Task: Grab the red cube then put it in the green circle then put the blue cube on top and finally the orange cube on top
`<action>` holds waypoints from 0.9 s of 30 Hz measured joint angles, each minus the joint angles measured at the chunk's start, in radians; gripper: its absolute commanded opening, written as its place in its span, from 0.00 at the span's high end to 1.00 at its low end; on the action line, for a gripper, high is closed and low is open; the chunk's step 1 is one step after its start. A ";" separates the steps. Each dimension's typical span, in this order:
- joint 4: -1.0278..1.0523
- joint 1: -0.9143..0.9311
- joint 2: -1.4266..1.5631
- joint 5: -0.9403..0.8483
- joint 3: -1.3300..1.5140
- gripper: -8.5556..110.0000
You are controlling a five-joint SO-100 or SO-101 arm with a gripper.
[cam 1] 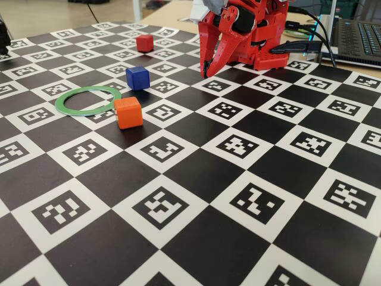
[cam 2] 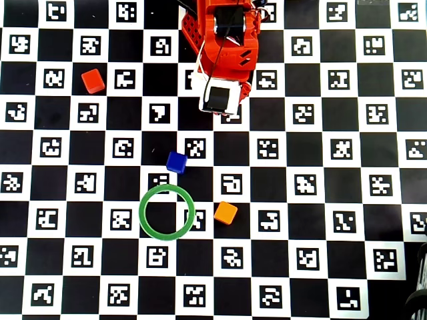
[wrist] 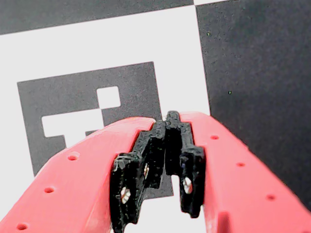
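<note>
the gripper is closed on nothing, tip down near the arm's base, likely parked before the first pick. the red cube lies well off to its side, away from the ring, blue cube and orange cube.

In the overhead view, the green circle lay flat on the board, with nothing inside it. The blue cube sat just outside the ring at 12 o'clock. The orange cube sat just beside it at 3 o'clock. The red cube was far off at 11 o'clock. The gripper was past the blue cube, at 1 o'clock.
</note>
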 measured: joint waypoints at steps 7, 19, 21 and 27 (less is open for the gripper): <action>0.003 0.000 0.000 -0.104 0.000 0.98; 0.005 0.000 0.000 -0.121 0.000 0.98; 0.005 0.000 0.000 -0.121 0.000 0.98; 0.005 0.000 0.000 -0.123 0.002 0.98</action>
